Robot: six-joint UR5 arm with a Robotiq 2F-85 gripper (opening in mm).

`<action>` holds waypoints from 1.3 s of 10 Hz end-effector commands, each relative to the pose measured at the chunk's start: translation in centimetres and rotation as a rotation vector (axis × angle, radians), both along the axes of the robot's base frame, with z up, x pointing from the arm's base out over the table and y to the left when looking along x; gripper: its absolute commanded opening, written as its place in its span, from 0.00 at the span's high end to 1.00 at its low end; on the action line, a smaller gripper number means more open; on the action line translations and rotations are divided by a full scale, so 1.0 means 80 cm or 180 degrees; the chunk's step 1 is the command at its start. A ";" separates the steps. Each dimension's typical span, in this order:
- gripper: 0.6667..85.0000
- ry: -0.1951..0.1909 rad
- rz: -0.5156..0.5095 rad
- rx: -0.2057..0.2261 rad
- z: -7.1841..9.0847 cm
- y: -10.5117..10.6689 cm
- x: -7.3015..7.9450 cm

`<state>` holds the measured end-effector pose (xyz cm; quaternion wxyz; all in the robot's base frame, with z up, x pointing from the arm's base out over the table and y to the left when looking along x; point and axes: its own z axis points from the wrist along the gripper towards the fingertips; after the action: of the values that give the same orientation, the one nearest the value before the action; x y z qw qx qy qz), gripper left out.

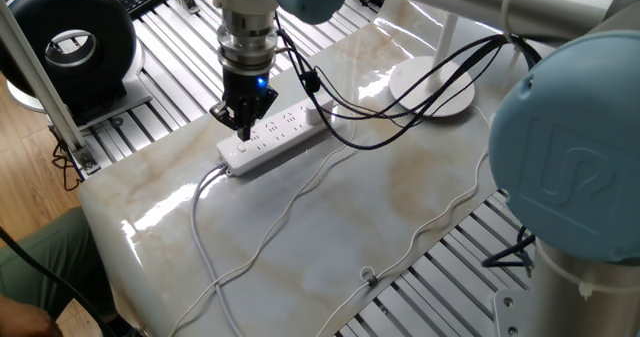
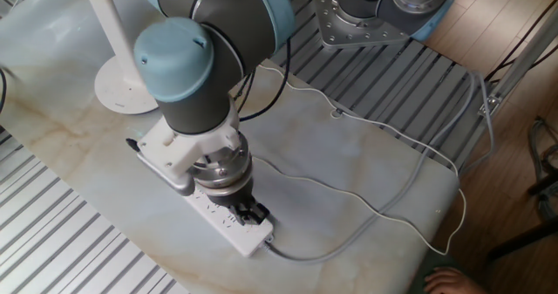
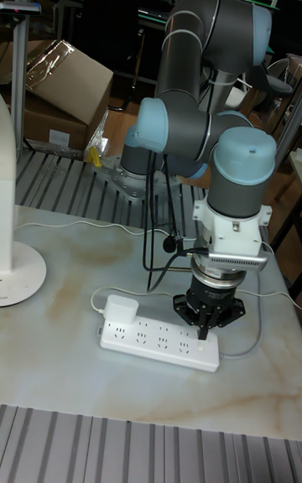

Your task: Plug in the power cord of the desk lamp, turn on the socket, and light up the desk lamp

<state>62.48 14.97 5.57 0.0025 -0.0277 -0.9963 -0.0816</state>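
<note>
My lamp's power cord [image 3: 122, 309] plug sits in the socket [image 3: 159, 339], which lies flat near the desk lamp [image 3: 18, 269].

Your arm reaches out over the table and bends down at the wrist, so the last joint points straight down. The gripper [image 1: 243, 129] [image 2: 253, 214] [image 3: 205, 330] hangs vertical below it, tips lowest. You see its two black fingers [image 3: 200, 321] drawn close together into a narrow point; no gap shows between them. A small blue light glows on the gripper body, above the fingers.
</note>
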 end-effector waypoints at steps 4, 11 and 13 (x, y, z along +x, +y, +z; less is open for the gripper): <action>0.21 0.0067 -0.0416 0.0127 -0.015 0.033 0.004; 0.25 0.0065 -0.0554 -0.0224 -0.030 0.013 -0.004; 0.25 0.0041 -0.0562 -0.0227 -0.027 0.014 -0.005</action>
<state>62.15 16.19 3.15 0.0024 -0.1113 -0.9926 -0.0484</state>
